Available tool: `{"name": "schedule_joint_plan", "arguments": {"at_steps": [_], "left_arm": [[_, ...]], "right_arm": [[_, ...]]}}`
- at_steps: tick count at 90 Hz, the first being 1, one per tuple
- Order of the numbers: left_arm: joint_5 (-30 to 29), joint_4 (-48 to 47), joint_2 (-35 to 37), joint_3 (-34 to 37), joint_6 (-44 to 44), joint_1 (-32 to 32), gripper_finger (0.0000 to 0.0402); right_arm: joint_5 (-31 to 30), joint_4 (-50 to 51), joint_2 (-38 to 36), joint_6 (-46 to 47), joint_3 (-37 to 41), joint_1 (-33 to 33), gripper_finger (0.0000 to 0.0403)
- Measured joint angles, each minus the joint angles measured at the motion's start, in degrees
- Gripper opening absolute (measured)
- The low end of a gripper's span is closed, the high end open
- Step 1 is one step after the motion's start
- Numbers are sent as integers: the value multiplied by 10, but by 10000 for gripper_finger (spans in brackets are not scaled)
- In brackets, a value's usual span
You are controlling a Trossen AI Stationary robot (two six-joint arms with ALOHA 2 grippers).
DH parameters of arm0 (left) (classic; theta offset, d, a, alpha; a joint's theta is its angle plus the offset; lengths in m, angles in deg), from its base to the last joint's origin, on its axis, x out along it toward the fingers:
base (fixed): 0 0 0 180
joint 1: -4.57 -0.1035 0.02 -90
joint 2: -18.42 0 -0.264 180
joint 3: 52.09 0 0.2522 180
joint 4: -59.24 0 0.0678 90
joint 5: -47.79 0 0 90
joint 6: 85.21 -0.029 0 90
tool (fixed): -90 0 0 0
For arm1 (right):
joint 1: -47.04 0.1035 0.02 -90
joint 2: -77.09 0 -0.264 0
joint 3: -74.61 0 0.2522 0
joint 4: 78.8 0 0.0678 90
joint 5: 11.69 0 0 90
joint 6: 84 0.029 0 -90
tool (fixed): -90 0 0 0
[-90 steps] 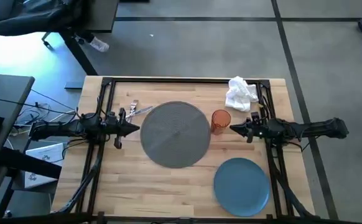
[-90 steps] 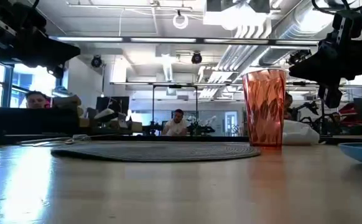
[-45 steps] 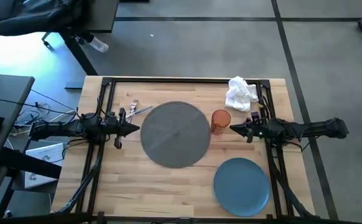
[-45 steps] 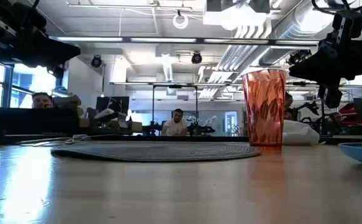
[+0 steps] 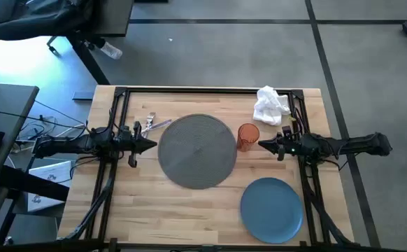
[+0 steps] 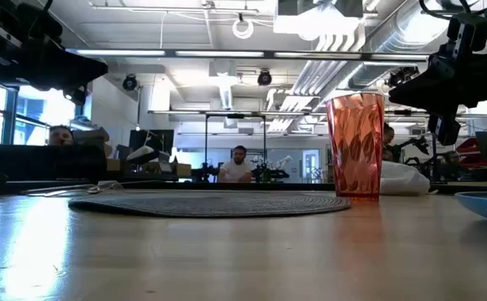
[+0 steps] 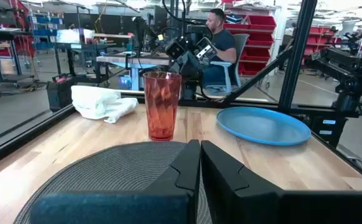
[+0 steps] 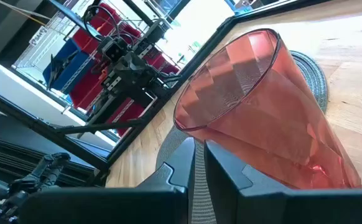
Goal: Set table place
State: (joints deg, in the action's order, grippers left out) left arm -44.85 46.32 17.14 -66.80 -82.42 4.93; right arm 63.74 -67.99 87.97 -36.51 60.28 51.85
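Left gripper (image 5: 152,145) shut and empty, hovering just beside the placemat (image 5: 197,150) at mid-table (image 5: 154,203), right gripper (image 5: 262,145) closed, empty, beside the orange cup (image 5: 247,136) at the mat's far edge

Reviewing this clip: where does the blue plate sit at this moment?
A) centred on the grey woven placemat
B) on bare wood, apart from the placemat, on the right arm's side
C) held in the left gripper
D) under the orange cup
B: in the high view the blue plate lies on the bare table, clear of the placemat.
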Motion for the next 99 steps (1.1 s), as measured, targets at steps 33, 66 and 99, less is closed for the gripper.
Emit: {"name": "schedule_joint_plan", "arguments": {"at_steps": [33, 66, 99], "left_arm": [[0, 0, 0, 0, 0, 0, 0], [0, 1, 0, 0, 0, 0, 0], [0, 59, -1, -1, 30, 0, 0]], "right_arm": [[0, 0, 0, 0, 0, 0, 20], [0, 0, 0, 0, 0, 0, 20], [0, 0, 0, 0, 0, 0, 20]]}}
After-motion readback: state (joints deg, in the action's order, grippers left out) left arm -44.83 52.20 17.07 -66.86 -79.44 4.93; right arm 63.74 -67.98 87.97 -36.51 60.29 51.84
